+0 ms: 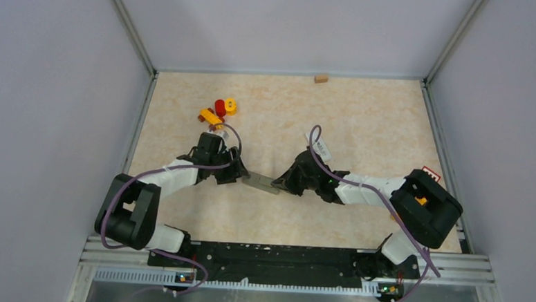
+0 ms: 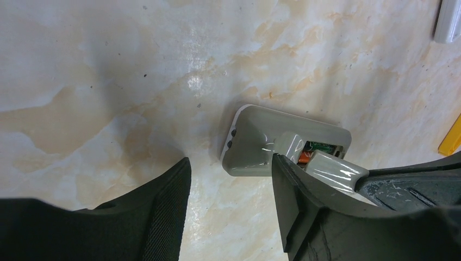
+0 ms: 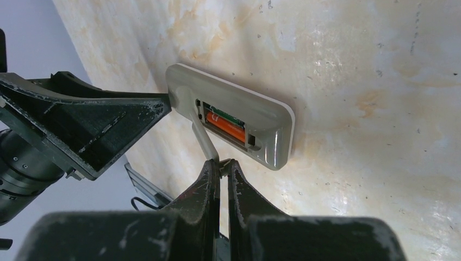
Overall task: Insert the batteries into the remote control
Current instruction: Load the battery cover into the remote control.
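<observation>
remote (image 3: 263, 117), orange battery (image 3: 224, 125) inside — label unreadable, right pincer (image 3: 224, 166) pinching cover (image 3: 202, 136)

1. The remote control (image 3: 269, 128) is a grey, rounded-corner rectangular unit. It lies flat on the surface (image 3: 353, 81) with its back face up. A thin white edge shows along its underside.
2. The battery compartment (image 3: 217, 113) in the back face is open. A green battery is visible inside it.
3. One orange battery (image 3: 224, 125) is seated lengthwise in the compartment. The green cell lies beside it.
4. The battery cover (image 3: 204, 138) is a thin grey panel. It is tilted up, with one end at the compartment edge. The other end is pinched between the closed fingertips of the right hand (image 3: 220, 163).
</observation>
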